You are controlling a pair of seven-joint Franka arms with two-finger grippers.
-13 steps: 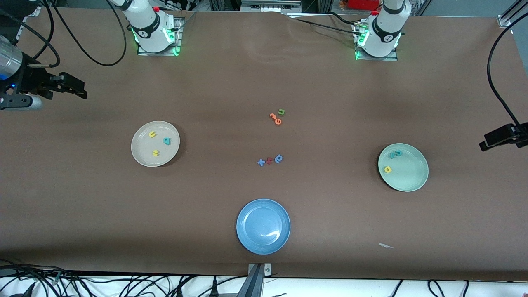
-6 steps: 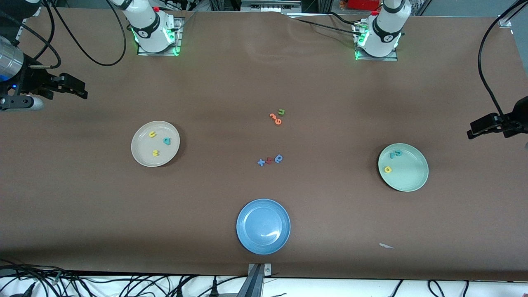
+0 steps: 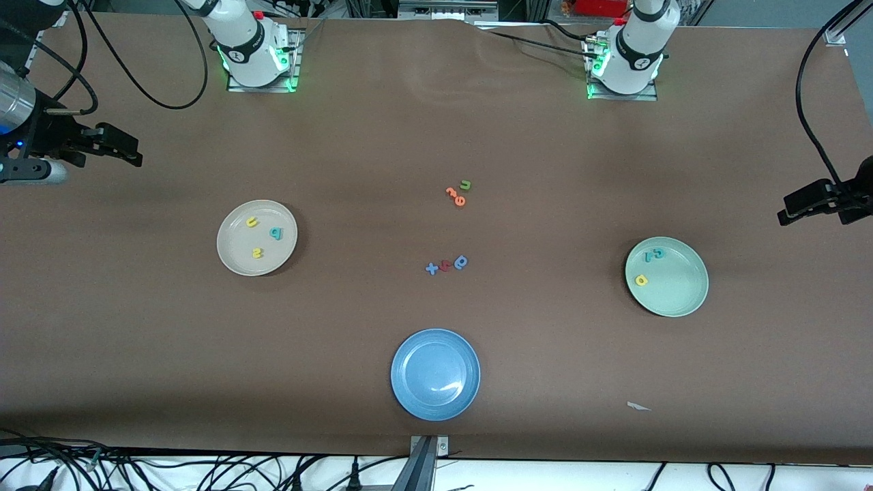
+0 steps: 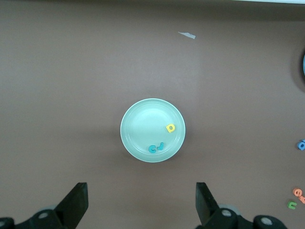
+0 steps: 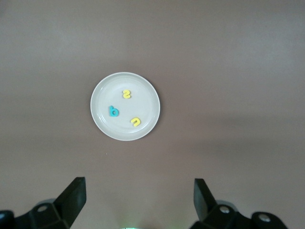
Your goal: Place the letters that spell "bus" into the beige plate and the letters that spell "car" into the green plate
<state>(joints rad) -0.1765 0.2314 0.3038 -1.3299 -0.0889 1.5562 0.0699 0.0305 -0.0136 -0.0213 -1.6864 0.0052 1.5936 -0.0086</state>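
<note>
While both arms are held raised at the ends of the tabletop (image 3: pixel 382 136), each end effector is seen spread wide with nothing gripped. The left end effector (image 4: pixel 140 207) is poised above bare tabletop at the left arm's end, and the green plate (image 3: pixel 678 300) lies below it and a little nearer to the front camera. Inside that plate three foam letters are found: a teal c (image 4: pixel 152 149) and a thin teal r (image 4: pixel 161 146) touching each other near the rim, with a yellow a (image 4: pixel 170 128) lying apart from them.

The right end effector (image 5: pixel 138 200) is suspended over bare tabletop at the right arm's end, and the beige plate (image 3: pixel 235 262) lies below it and nearer to the front camera. A teal b (image 5: pixel 113 111), a yellow u (image 5: pixel 136 122) and a smaller yellow s (image 5: pixel 126 94) are spread out in that plate, none touching.

Well away from both end effectors, mid-tabletop, a green u (image 3: pixel 466 184) is set against two orange pieces (image 3: pixel 455 196). Nearer the front camera a blue looped letter (image 3: pixel 462 261), a red piece (image 3: pixel 445 265) and a blue cross-shaped piece (image 3: pixel 432 269) are lined up. A blue plate (image 3: pixel 409 399) is placed nearest that camera, and a white scrap (image 3: pixel 638 406) lies toward the left arm's end.
</note>
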